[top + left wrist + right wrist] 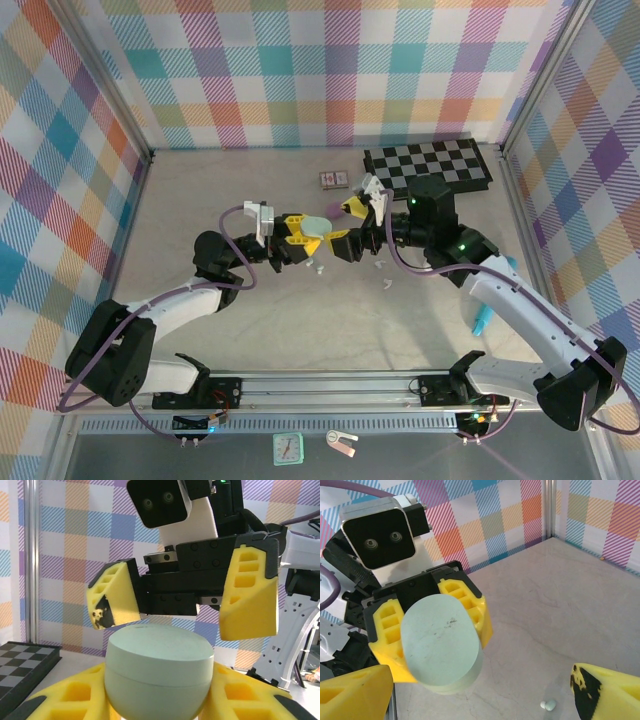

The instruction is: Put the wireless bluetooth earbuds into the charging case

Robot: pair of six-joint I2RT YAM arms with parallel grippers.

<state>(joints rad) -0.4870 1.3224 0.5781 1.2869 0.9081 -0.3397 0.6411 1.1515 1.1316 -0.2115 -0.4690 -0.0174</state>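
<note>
the left arm (170, 310) is stretched from the near left corner toward the middle of the table (300, 330), bent at the elbow. the left gripper (305, 235) is clamped on the charging case (440, 645), which is held above the table with its flat face turned toward the right wrist camera. a seam is seen running around the case in the left wrist view.

the right arm (530, 320) is reached in from the near right, its forearm turned leftward. the right gripper (182, 605) is faced straight at the left one, just beside the case. its yellow fingers (250, 597) are spread wide, and nothing is held between them.

one charging case is counted. four small pale pieces, taken for the earbuds (318, 268), are lying on the table: two beneath the grippers and two (380, 265) (388, 285) a little to the right. their details cannot be made out. one chessboard (430, 165) is lying at the far edge, and one teal stick (483, 318) is lying beside the right arm.
</note>
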